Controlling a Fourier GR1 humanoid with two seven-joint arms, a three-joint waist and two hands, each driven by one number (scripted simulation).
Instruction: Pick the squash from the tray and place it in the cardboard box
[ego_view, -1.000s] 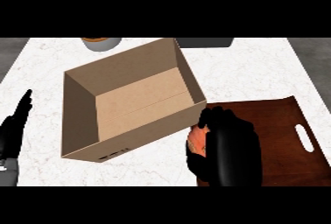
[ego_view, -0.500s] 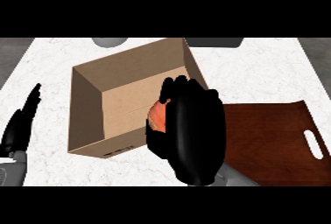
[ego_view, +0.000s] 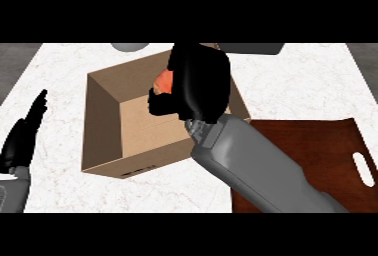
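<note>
Right hand (ego_view: 198, 75) wrapped round the squash (ego_view: 164, 80), over the cardboard box (ego_view: 103, 122).
Nearest, the left hand (ego_view: 21, 142) rests open at the bench's (ego_view: 295, 75) left; beyond the tray (ego_view: 310, 145), the squash hangs above the cardboard box's opening, seemingly held high to clear its walls.

the small dark print on the cardboard box (ego_view: 104, 125) is unreadable.

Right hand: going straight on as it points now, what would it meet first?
Probably the far wall of the cardboard box, just beyond the right hand holding the squash; its height over the rim is unclear.
</note>
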